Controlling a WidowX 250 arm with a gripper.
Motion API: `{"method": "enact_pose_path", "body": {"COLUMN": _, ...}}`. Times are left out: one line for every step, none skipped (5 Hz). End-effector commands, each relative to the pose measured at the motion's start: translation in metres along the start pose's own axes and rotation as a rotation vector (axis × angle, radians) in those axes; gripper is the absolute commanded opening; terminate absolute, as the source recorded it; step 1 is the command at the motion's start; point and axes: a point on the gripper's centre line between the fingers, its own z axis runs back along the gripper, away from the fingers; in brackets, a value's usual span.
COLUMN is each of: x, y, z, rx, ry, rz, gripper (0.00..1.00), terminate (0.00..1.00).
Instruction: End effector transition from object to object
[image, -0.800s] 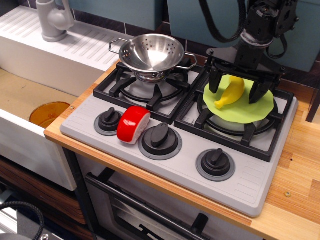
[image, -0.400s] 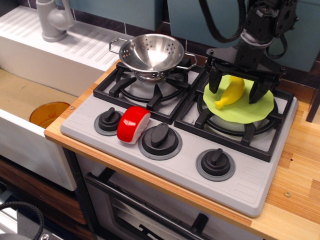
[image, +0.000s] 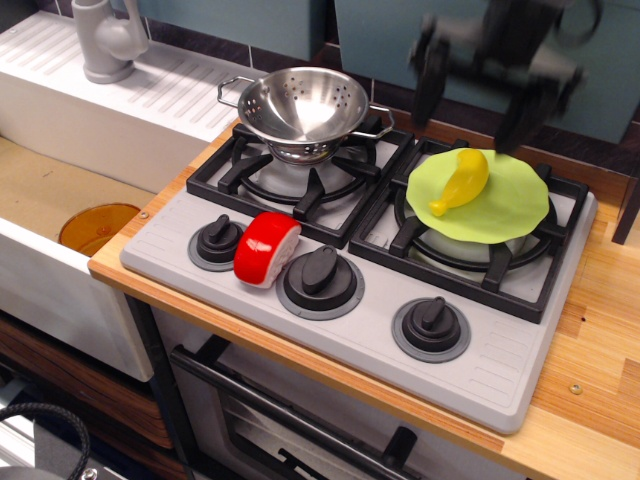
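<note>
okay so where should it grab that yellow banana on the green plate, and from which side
Probably across the banana's thick upper middle, coming straight down from above. It lies flat on the green plate, tapering toward its lower-left tip, so the end effector's fingers should straddle its narrow width.

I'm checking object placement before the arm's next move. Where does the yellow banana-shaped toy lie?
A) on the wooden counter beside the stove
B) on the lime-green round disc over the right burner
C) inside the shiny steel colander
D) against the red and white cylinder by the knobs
B: the yellow banana-shaped toy rests on the lime-green round disc over the right burner, with the blurred black gripper raised above it, not touching it.
</note>
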Motion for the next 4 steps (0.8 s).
{"method": "enact_pose_path", "body": {"x": -0.014, "y": 0.041, "z": 0.079, "rx": 0.036, "ry": -0.054, "rz": -0.027, "gripper": 1.0, "terminate": 0.0}}
{"method": "enact_pose_path", "body": {"x": -0.024, "y": 0.067, "z": 0.06, "rx": -0.024, "ry": -0.058, "rz": -0.051, "gripper": 1.0, "terminate": 0.0}}
{"method": "enact_pose_path", "body": {"x": -0.028, "y": 0.081, "z": 0.029, "rx": -0.086, "ry": -0.098, "rz": -0.095, "gripper": 1.0, "terminate": 0.0}}
{"method": "enact_pose_path", "body": {"x": -0.025, "y": 0.088, "z": 0.006, "rx": -0.124, "ry": -0.143, "rz": -0.113, "gripper": 1.0, "terminate": 0.0}}
